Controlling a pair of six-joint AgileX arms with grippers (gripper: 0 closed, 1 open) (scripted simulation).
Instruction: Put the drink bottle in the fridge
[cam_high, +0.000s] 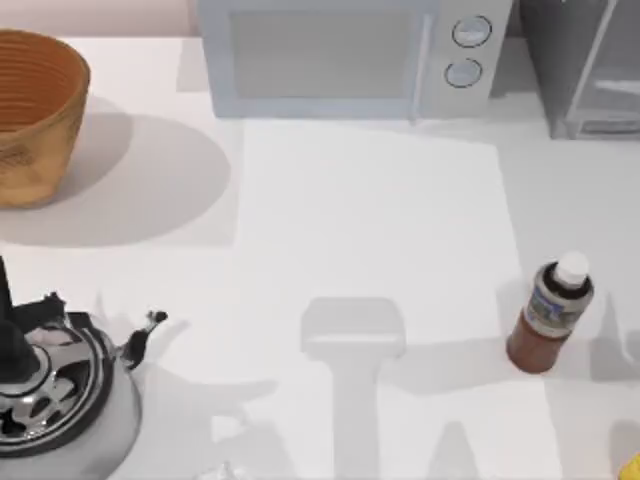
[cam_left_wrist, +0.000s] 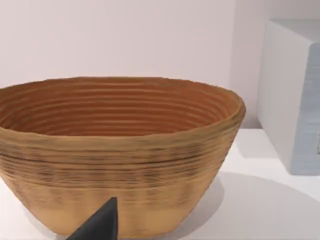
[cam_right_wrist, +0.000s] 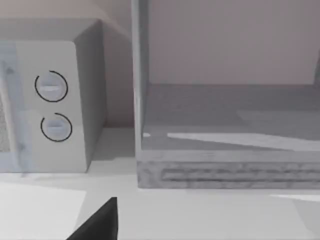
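Left gripper (cam_left_wrist: 100, 225): one dark fingertip at the near edge of the left wrist view, level with the basket's base; cannot tell how far open, nothing seen in its hold.
Right gripper (cam_right_wrist: 97, 222): one dark fingertip at the near edge of the right wrist view, over the white table and pointing toward the microwave and fridge; cannot tell how far open, nothing seen in its hold.
Kettle (cam_high: 55, 385): shiny metal with a dark handle, near-left corner of the top view, cut off by the left and lower edges.
Yellow object (cam_high: 631, 467): a sliver at the near-right corner, too little showing to name.
Drink bottle (cam_high: 549, 315): upright on the table (cam_high: 370, 230) at the right side, free of both grippers; reddish-brown liquid, grey-blue label band, white screw cap; well in front of the fridge.
Basket (cam_left_wrist: 117, 150): woven, ribbed, tan outside and orange-brown inside, far left, cut off by the left edge of the top view.
Microwave (cam_high: 340, 60): pale, two round knobs at its right, at the far edge, top cut off.
Fridge (cam_right_wrist: 225, 135): pale grey, far-right corner, just beside the microwave; thin pale bar handle in the top view; cut off above and at the right.
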